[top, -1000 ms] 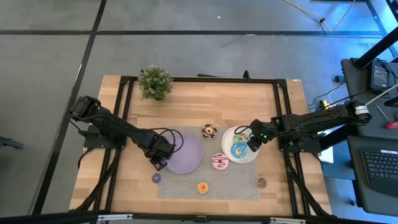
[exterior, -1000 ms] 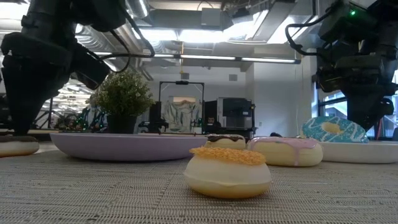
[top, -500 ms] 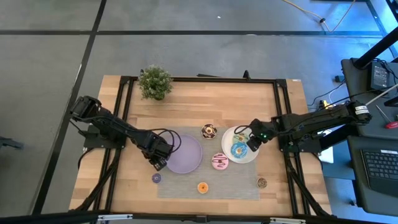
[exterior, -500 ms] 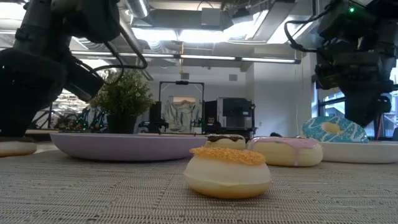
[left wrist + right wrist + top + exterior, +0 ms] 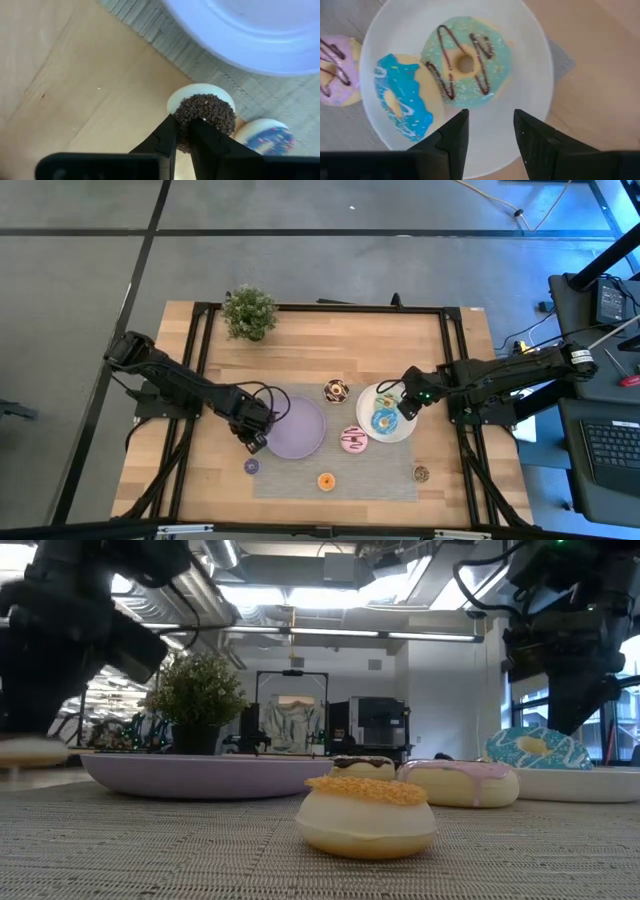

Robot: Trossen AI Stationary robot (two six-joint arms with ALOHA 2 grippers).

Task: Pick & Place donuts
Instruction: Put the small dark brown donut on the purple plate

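Left hand [image 5: 183, 134] clamped; right hand [image 5: 490, 131] spread

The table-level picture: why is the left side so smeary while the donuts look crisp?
Low view: the left arm and the pale donut beside it are motion-blurred, while the orange mini donut and pink donut are sharp; bright ceiling lights silhouette both arms. Left wrist view: the brown mini donut looks sharp.
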